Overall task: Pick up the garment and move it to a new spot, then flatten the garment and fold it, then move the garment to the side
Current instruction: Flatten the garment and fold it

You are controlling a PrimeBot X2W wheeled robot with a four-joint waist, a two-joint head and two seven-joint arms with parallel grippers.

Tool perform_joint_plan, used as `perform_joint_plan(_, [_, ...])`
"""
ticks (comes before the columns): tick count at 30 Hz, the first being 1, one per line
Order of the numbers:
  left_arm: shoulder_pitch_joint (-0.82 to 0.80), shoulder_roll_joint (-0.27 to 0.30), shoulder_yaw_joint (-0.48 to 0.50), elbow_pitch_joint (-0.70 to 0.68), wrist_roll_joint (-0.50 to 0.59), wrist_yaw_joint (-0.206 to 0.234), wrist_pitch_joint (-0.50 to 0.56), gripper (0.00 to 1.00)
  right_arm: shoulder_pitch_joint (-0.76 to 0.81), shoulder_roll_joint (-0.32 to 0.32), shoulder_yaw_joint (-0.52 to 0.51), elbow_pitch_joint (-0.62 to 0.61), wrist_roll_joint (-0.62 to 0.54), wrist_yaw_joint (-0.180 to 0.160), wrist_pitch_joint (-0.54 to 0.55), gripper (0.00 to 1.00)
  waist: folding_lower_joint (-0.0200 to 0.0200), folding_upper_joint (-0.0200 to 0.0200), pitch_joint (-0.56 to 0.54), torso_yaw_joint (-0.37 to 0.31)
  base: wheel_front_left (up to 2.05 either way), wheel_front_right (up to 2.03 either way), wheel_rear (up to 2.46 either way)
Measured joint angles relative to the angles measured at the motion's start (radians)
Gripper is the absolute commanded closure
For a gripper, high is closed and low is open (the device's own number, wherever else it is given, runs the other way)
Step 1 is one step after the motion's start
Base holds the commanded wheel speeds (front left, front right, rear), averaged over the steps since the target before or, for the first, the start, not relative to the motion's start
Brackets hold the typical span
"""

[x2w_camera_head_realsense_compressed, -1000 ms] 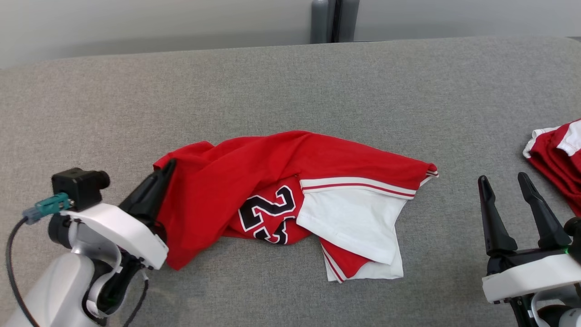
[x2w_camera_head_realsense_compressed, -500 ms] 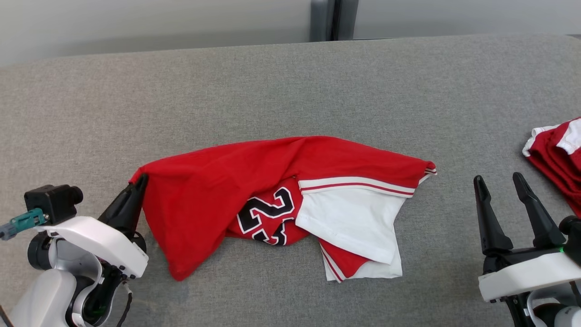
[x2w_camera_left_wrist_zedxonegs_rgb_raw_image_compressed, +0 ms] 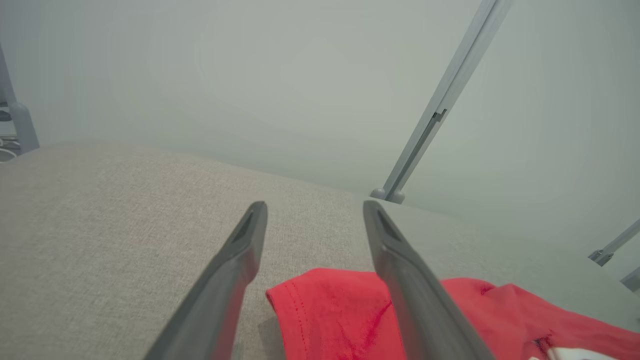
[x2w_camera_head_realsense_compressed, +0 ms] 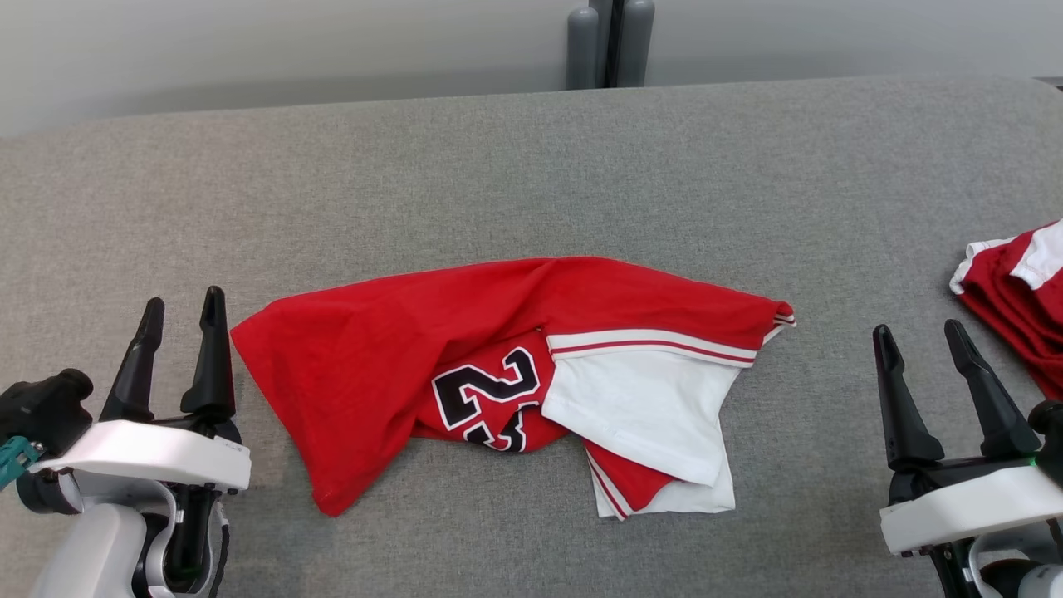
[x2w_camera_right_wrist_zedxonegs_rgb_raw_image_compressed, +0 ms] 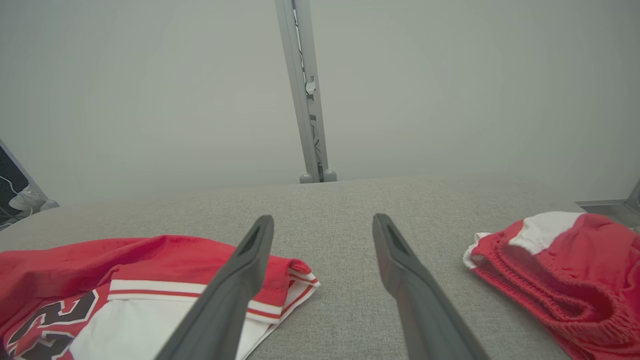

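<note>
The garment [x2w_camera_head_realsense_compressed: 357, 357] is red, with a white panel, thin red and white stripes and black digits edged in white. The table cover [x2w_camera_head_realsense_compressed: 531, 166] — plain grey, woven. The other garment [x2w_camera_head_realsense_compressed: 1017, 295] — red and white.

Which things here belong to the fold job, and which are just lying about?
Job: red jersey, crumpled in the middle; left gripper, right gripper, both open, empty.
Lying about: bunched red-and-white garment at the right edge; grey posts behind the table.

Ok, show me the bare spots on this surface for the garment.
Free: the wide far strip of the grey surface beyond the red-and-white garment, and the gap between its right corner and the second red garment. Crowded: the middle and right edge.
</note>
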Motion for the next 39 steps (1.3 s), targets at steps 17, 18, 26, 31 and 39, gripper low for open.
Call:
perform_joint_plan(17, [0.242,-0.016,0.085,-0.273,0.276,0.131,-0.014,0.00,0.049,0.000,0.003,-0.012,-0.026,0.000,0.024,0.00,0.0000,0.0000,-0.080,0.033,0.00,0.00,0.00])
perform_joint_plan(18, [0.255,-0.014,0.079,-0.273,0.279,0.137,-0.003,0.00,0.050,0.000,0.002,-0.012,-0.026,0.000,0.027,0.00,-0.0001,0.0000,-0.084,0.033,0.00,0.00,0.00])
perform_joint_plan(26, [0.294,-0.015,0.058,-0.286,0.277,0.146,0.028,0.00,0.068,0.000,-0.007,-0.027,-0.026,0.000,0.029,0.00,0.0000,0.0000,-0.092,0.041,0.00,0.00,0.00])
perform_joint_plan(31, [0.284,-0.016,0.054,-0.292,0.272,0.146,0.028,0.00,0.067,0.000,-0.010,-0.031,-0.026,0.000,0.030,0.00,-0.0001,0.0000,-0.090,0.050,0.00,0.00,0.00])
perform_joint_plan(39, [0.229,-0.023,-0.005,-0.290,0.258,0.096,0.073,0.00,0.066,0.000,-0.007,-0.040,-0.032,0.000,0.045,0.00,-0.0001,0.0000,-0.074,0.089,0.00,0.00,0.00])
